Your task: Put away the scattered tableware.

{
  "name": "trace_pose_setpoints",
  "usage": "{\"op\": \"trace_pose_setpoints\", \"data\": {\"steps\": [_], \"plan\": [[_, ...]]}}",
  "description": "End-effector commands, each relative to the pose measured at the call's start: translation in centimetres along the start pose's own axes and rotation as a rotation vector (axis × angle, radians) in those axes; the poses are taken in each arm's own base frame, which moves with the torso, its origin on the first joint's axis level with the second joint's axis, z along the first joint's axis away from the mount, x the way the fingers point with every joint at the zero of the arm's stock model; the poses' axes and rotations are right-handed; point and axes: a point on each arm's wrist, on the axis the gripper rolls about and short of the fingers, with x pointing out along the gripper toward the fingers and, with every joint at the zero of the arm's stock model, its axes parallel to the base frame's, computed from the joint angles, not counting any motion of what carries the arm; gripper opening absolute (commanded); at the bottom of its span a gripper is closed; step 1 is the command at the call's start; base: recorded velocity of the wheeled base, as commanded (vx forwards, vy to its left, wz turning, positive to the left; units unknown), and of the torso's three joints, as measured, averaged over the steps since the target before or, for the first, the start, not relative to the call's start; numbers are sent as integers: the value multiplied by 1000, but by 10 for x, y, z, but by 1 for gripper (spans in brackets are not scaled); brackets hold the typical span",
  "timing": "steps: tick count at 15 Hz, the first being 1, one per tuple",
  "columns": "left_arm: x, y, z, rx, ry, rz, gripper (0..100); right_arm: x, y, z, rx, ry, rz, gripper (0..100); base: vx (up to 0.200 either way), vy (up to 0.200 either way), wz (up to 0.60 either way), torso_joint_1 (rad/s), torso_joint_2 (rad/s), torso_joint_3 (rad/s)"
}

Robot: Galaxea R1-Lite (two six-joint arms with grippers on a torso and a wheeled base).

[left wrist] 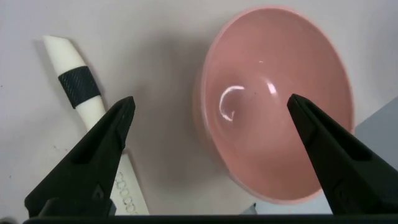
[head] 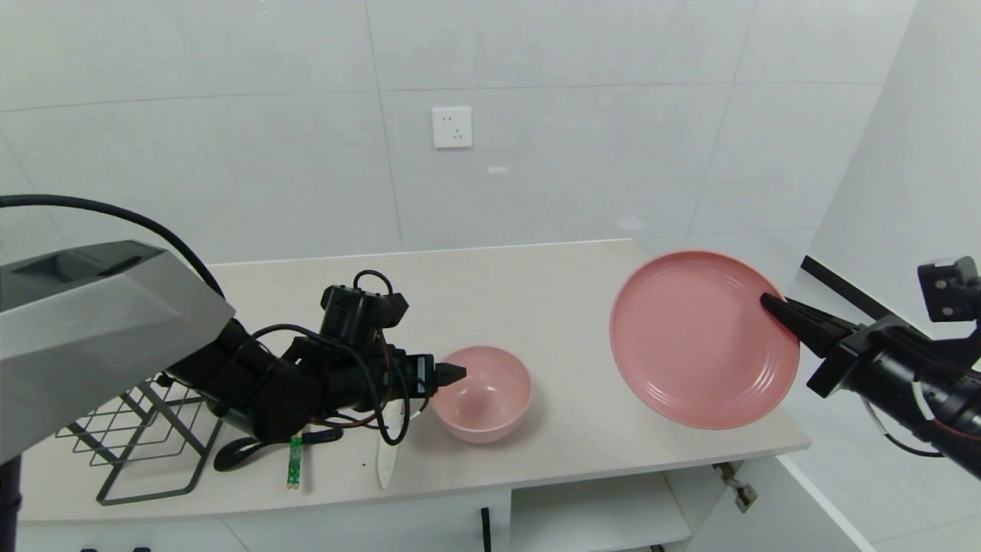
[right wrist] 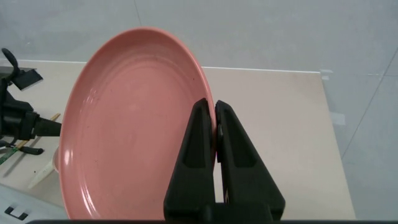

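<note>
A pink bowl stands upright on the white counter, near its front edge. My left gripper hovers at the bowl's left rim, open, nothing between its fingers. In the left wrist view the left gripper straddles the near rim of the bowl, one finger over the counter, the other over the bowl. A large pink plate hangs tilted above the counter's right end, with my right gripper shut on its right rim. The right wrist view shows the right gripper pinching the plate.
A wire dish rack stands at the counter's left front. Beside it lie a black spoon, green chopsticks and a white utensil with a black band. The counter ends just right of the plate.
</note>
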Motion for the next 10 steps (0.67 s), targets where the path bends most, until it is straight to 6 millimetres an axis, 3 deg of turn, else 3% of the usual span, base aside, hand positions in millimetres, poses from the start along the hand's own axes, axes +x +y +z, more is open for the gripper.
{"op": "trace_pose_setpoints", "data": {"steps": [1, 10], "plan": [[14, 3, -3, -3, 11, 2, 100, 1, 0, 0, -1, -2, 0, 0, 0, 0, 0, 0, 0, 0], [42, 1, -18, 18, 20, -22, 100, 2, -3, 3, -4, -16, -9, 0, 0, 0, 0, 0, 0, 0]]}}
